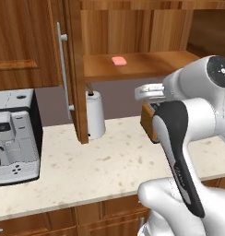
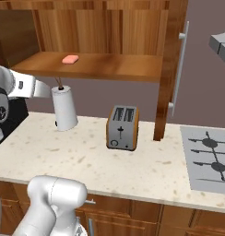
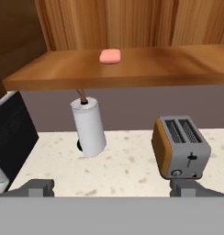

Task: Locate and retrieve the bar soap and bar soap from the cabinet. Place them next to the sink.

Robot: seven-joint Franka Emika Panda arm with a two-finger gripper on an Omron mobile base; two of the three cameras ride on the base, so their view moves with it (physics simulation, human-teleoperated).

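A salmon-pink bar soap (image 1: 119, 61) (image 2: 70, 59) (image 3: 109, 56) lies flat on the plank shelf of the open cabinet (image 1: 146, 67) (image 2: 109, 67) (image 3: 132, 69). The cabinet's doors stand swung outward, each with a long silver bar handle (image 1: 63, 69) (image 2: 179, 69). My gripper (image 3: 114, 188) hangs in front of the shelf and below its level, well short of the soap. Its two fingertips (image 3: 38, 187) are wide apart with nothing between them, so it is open. The white hand (image 1: 149, 91) is above the counter. The sink is out of view.
On the speckled counter (image 1: 109, 161) stand a white paper-towel roll (image 1: 95, 115) (image 3: 88, 126) under the shelf, an orange-sided toaster (image 2: 122, 128) (image 3: 180, 147), and a coffee machine (image 1: 13, 138) at the left. A stovetop (image 2: 209, 156) lies at the right.
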